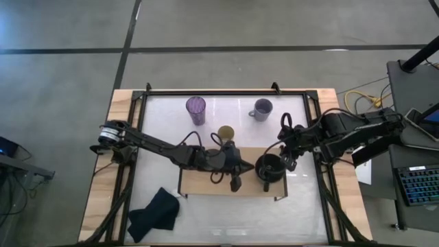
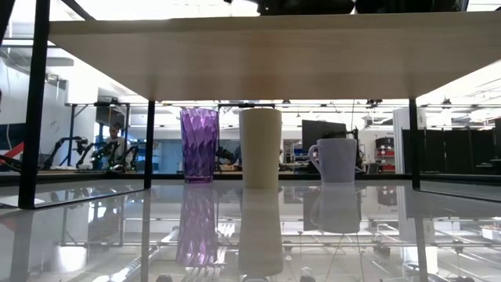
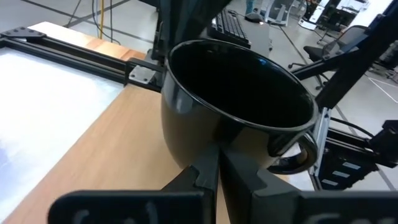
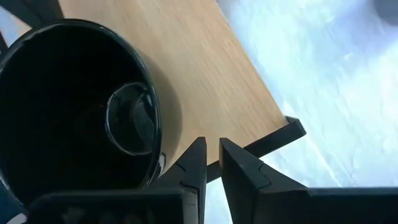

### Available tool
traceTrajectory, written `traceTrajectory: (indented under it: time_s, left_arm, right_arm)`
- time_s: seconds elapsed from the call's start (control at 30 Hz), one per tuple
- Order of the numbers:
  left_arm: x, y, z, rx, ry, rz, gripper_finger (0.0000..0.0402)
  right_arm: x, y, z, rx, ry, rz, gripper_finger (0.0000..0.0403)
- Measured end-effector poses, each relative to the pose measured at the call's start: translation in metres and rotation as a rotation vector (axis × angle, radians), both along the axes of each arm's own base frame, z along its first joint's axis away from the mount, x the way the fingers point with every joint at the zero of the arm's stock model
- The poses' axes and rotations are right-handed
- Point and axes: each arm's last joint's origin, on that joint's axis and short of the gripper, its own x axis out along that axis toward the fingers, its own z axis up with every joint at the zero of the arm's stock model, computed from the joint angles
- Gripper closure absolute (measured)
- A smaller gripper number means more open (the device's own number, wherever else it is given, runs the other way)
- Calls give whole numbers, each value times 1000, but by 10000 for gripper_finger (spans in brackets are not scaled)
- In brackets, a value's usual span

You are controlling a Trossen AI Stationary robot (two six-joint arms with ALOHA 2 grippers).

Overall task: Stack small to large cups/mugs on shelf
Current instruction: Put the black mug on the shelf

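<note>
no writing legible | left gripper (image 3: 217, 171) pinched closed beside black mug (image 3: 236, 106) | right gripper (image 4: 212, 163) nearly closed, empty | shelf (image 1: 206, 182)

The tumbler (image 1: 196, 109) is see-through purple with a twisty diamond pattern. The small cup (image 1: 226, 132) is pale yellow. One mug (image 1: 261, 109) is light purple-grey. The big mug (image 1: 269, 167) is shiny black inside and out. The shelf (image 1: 206, 182) is light wood with thin black ends. The table (image 1: 164, 123) is white. The cloth (image 1: 154, 213) is very dark blue.
</note>
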Motion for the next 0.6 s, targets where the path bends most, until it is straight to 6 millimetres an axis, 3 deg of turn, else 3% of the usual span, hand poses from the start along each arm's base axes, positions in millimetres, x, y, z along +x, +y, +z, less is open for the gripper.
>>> traceTrajectory:
  time_s: [0.37,0.6]
  left_arm:
    - [-1,-5,-1,3,11,-18,402]
    - [-2,-3,-7,17,48,-10,402]
  right_arm:
    - [0,-4,0,-14,10,1,364]
    - [-17,-7,-4,-24,157,-22,364]
